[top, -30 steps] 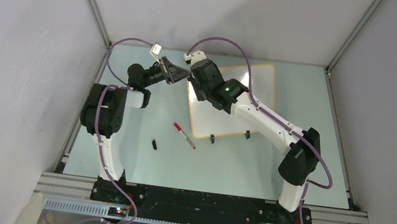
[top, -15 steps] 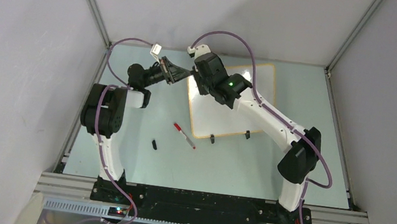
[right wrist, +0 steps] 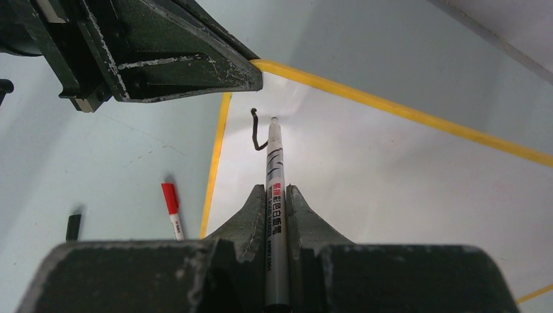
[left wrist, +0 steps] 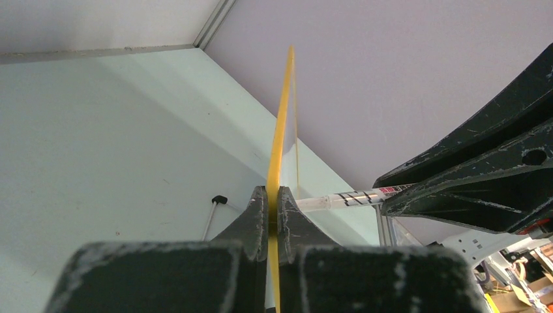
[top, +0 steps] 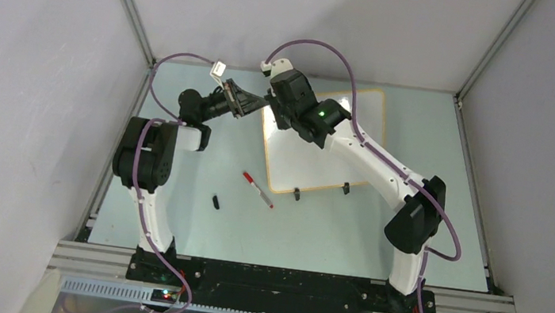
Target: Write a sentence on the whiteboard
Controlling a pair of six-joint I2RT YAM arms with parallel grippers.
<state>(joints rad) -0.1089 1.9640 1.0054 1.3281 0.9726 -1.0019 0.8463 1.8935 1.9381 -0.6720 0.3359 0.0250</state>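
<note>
The whiteboard (top: 340,144) is tilted up off the table at its far-left corner; its orange-tan frame also shows in the right wrist view (right wrist: 215,156) and edge-on in the left wrist view (left wrist: 280,130). My left gripper (top: 258,106) is shut on the board's far-left corner frame (left wrist: 272,195). My right gripper (top: 273,116) is shut on a black marker (right wrist: 275,195), whose tip touches the board near that corner. One short black hooked stroke (right wrist: 257,134) is the only writing I see. The marker shows in the left wrist view (left wrist: 352,197) too.
A red-capped marker (top: 257,188) lies on the table left of the board; it shows in the right wrist view (right wrist: 171,208). A small black cap (top: 216,201) lies further left. Two black clip feet (top: 296,194) sit on the board's near edge.
My right arm has shifted a little toward the far-left corner of the board with the marker. My left gripper has kept its hold on the frame.
</note>
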